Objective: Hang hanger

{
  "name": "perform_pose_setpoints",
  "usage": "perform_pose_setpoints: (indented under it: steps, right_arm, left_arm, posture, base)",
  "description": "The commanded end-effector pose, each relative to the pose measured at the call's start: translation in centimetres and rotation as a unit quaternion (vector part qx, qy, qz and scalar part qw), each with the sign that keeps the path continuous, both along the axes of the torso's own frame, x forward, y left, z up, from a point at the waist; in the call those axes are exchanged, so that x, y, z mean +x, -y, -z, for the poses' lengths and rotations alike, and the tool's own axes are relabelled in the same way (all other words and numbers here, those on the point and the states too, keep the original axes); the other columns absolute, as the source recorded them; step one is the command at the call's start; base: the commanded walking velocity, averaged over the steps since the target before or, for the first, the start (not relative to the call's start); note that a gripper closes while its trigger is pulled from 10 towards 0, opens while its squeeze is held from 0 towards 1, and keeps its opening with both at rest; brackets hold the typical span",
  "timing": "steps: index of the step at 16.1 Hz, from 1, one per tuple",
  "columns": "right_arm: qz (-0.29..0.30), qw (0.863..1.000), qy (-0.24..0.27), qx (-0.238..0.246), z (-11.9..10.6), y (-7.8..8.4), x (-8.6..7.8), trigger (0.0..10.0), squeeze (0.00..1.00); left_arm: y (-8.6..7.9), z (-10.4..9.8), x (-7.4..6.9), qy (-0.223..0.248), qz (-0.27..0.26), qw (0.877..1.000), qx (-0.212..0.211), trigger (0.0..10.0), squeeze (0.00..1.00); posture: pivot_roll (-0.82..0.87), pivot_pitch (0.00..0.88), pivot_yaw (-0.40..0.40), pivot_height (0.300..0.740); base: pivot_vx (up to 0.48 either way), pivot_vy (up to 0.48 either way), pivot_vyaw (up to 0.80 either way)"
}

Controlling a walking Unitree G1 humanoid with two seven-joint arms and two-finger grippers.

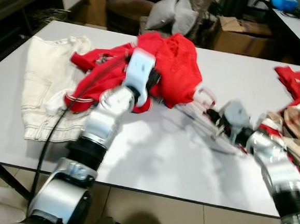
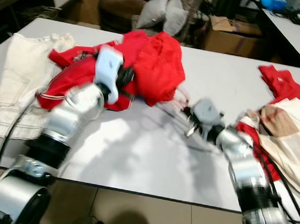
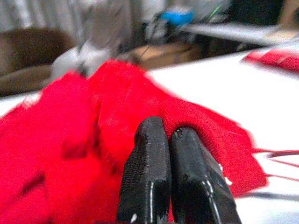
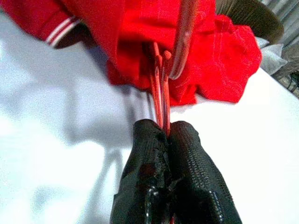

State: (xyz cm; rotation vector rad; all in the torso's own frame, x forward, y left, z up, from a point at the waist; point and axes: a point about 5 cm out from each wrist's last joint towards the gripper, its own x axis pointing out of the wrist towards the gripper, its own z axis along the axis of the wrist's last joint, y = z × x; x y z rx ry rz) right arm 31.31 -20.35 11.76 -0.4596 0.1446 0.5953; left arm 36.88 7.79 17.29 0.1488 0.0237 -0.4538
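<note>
Table (image 1: 151,159): big white top, and we're leaning over it with both arms out. Everything sits within reach, so no walking needed, by the look of it.

White garment (image 1: 48,83): lies flat on our left, apart from the action. Looks parked out of the way.

Red garment (image 1: 164,66): bunched heap mid-table, ribbed hem with white stripes on the near side. It's the thing getting dressed onto the hanger, we reckon.

Clothes pile (image 1: 295,118): red and beige stuff at the right edge, probably the queue.

Left gripper (image 3: 168,140): fingers clenched together, pressed into the red fabric at the edge of the heap. We guess it's pinning or pinching the cloth so the garment doesn't slide, though we can't tell if any fabric is actually between the pads.

Right gripper (image 4: 164,135): clamped on the hanger, so we can steer it into the garment from the right side.

Hanger (image 4: 161,100): thin and pale red, translucent-looking. Its straight wires run from our right fingertips into the folds of the red garment, with a curved part arching above them. It lies low over the table, between the heap and our right wrist, one end tucked in the cloth. Nothing's hung yet.
</note>
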Motion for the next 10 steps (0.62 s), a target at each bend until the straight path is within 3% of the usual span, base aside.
perform_pose_setpoints:
  steps: [1, 4, 6, 9, 10]
  right_arm:
    - [-0.010, 1.000, 0.002, -0.001, -0.5, 0.0, -0.4, 10.0, 0.00]
    - [-0.041, 0.999, -0.021, 0.012, -1.1, 0.1, -2.4, 10.0, 0.00]
    - [-0.106, 0.992, -0.067, 0.004, -1.4, -0.1, -4.6, 10.0, 0.00]
    - [-0.136, 0.985, -0.109, -0.013, -2.4, 0.7, -6.7, 10.0, 0.00]
    - [-0.139, 0.984, -0.112, -0.010, -3.0, 1.0, -7.2, 10.0, 0.00]
  left_arm:
    - [-0.3, -0.8, 0.7, 0.022, -0.025, 0.999, 0.003, 10.0, 0.00]
    - [-1.0, -2.4, 2.1, 0.053, -0.052, 0.997, -0.003, 10.0, 0.00]
    - [-1.7, -4.9, 3.1, 0.091, -0.066, 0.994, -0.016, 10.0, 0.00]
    - [-2.5, -7.7, 3.6, 0.136, -0.059, 0.989, -0.026, 10.0, 0.00]
    - [-2.8, -7.3, 3.5, 0.137, -0.052, 0.989, -0.010, 10.0, 0.00]
  posture:
    - [0.06, 0.000, 0.027, 0.740]
    - [0.05, 0.000, 0.042, 0.740]
    - [0.05, 0.000, 0.047, 0.740]
    - [0.05, 0.000, 0.054, 0.740]
    - [0.05, 0.000, 0.055, 0.740]
  base:
    - [0.000, 0.000, 0.00]
    - [0.000, 0.000, 0.00]
    - [0.000, 0.000, 0.00]
    - [0.000, 0.000, 0.00]
    - [0.000, 0.000, 0.00]
